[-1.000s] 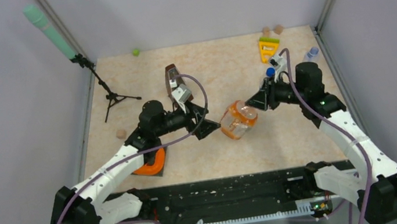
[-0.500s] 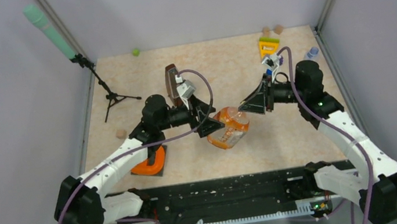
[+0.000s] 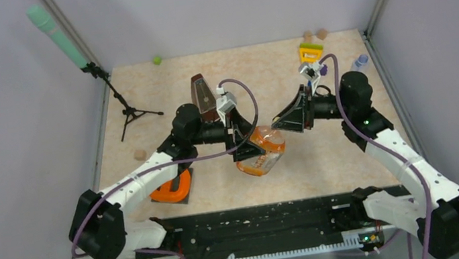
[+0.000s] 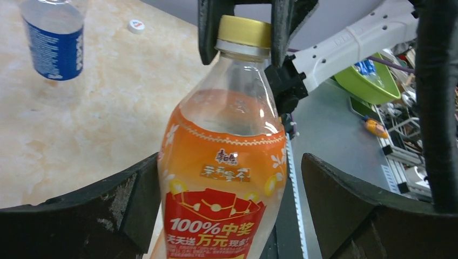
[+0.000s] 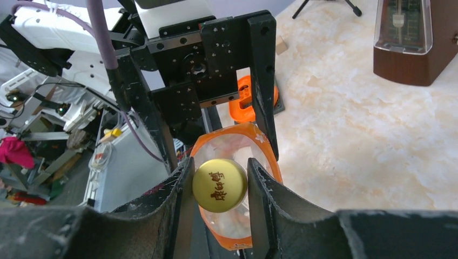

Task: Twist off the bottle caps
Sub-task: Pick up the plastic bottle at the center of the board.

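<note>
Shifted leftward near metronome [image 3: 203, 96], left gripper [image 4: 228, 167] open around orange bottle [image 3: 263, 153], right gripper [image 5: 220, 183] holds cap [image 4: 244, 31].

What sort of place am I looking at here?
Probably a robotics lab test booth: a grey-walled table where the left gripper is open around an orange bottle and the right gripper holds its yellow cap, beside a metronome and microphone.

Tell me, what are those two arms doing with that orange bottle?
Both arms are working on the squat orange bottle near the middle of the table. The right tool is shut on its yellow cap, which sits on the neck and is not yet off. The left tool has its fingers either side of the bottle's body. One finger touches it, but a sliver of gap shows at the other, so its grip is unclear.
</note>
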Controlling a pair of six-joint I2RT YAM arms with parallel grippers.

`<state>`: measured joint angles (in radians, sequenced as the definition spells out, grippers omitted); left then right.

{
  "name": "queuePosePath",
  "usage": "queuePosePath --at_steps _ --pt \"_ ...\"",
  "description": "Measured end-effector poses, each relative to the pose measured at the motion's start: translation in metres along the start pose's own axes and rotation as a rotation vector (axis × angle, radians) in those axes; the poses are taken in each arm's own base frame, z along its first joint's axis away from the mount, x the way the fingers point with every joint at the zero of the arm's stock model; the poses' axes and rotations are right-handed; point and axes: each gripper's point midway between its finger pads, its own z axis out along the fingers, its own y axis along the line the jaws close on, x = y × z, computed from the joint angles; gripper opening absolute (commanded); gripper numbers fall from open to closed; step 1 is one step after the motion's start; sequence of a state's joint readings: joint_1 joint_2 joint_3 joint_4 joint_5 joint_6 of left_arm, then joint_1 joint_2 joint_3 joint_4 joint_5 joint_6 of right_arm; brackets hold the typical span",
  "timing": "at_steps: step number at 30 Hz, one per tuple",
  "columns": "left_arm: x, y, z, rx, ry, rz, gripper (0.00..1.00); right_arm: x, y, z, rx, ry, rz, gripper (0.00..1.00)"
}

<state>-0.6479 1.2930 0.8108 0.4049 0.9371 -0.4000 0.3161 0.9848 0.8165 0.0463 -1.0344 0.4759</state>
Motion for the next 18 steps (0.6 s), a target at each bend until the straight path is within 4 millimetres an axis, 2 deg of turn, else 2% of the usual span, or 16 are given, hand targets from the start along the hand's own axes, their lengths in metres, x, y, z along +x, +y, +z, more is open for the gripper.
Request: queuePosePath --at_steps 3,6,8,14,18 --pt "0.006 -0.005 0.003 0.040 0.025 -0.014 0.89 -0.002 -0.001 0.001 0.005 -0.012 0.003 0.00" --pt "0.010 -0.006 0.004 0.047 0.040 -0.027 0.73 -0.004 -0.002 0.002 0.003 -0.018 0.006 0.00" --pt "0.013 -0.005 0.005 0.038 0.049 -0.031 0.69 -0.004 -0.002 0.003 0.000 -0.022 0.010 0.00" --pt "0.011 0.003 0.009 -0.026 0.047 -0.026 0.97 -0.008 -0.004 0.004 0.011 -0.038 -0.004 0.00" --pt "0.010 0.010 0.010 -0.062 0.038 -0.026 0.98 -0.005 -0.006 0.005 0.014 -0.037 0.000 0.00"
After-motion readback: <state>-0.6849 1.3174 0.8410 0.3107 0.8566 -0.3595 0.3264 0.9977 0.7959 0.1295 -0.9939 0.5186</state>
